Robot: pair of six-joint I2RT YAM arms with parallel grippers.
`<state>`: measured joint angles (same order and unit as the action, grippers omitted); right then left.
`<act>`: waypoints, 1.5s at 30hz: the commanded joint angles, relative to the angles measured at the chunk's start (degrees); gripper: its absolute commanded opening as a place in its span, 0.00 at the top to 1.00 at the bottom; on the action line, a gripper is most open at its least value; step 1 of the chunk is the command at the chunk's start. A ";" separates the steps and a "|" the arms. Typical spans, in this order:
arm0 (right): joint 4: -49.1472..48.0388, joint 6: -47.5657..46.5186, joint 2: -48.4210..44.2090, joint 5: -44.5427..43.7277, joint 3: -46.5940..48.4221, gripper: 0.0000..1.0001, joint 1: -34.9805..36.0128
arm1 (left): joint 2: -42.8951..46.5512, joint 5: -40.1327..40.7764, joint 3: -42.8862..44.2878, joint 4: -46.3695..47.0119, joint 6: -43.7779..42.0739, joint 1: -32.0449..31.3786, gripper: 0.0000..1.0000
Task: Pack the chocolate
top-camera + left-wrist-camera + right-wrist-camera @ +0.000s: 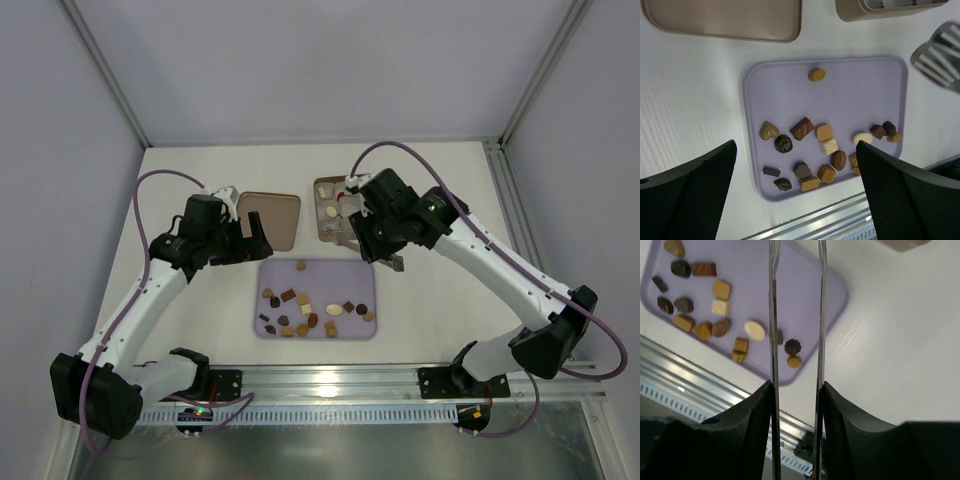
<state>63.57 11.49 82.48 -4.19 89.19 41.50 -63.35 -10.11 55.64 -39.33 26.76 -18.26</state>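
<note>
From the overhead camera I see one lavender tray (860,95) lying on the white desk (695,100) between my two arms, and nearly all of the chocolate (801,128) is loose on it. I count eighteen pieces there: eight caramel, eight dark or mid brown, and two cream, one square and one oval. One caramel cup-shaped piece sits alone near the tray's far edge. The other seventeen are scattered across the near half, two of them partly hidden behind one of my left fingers (910,195) in the left wrist view. Beyond the tray lie one gold-brown lid (725,17), flat on the left, and one square tin (850,12) to its right. The tin holds white paper cups (880,4) and a few pieces too small for me to count. My left gripper (796,143) hangs near the tray's far left corner, its fingers spread wide apart. My right gripper (796,387) has its fingers clamped on one pair of metal tongs (939,59). The two blades stand apart, and their slotted tips hang just off the tray's far right corner, near the tin.
</note>
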 commanded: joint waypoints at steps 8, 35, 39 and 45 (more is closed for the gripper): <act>7.00 6.35 -6.62 0.85 -11.31 0.55 9.83 | 0.86 -0.61 0.00 0.48 -0.40 -0.11 0.00; 8.06 8.03 -4.70 0.93 -16.24 0.55 15.81 | 1.04 -0.61 -0.35 0.40 -0.40 -0.11 0.00; 7.18 7.68 -3.90 1.19 -16.68 0.55 15.90 | 1.04 -0.61 -0.27 0.48 -0.31 -0.11 0.00; 6.13 7.41 -3.11 1.29 -17.64 0.56 15.81 | 1.13 -0.61 -0.27 0.40 -0.31 -0.11 0.00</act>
<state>71.22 19.22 79.20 -3.20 71.99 56.95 -63.35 -10.17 55.44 -39.33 26.79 -18.26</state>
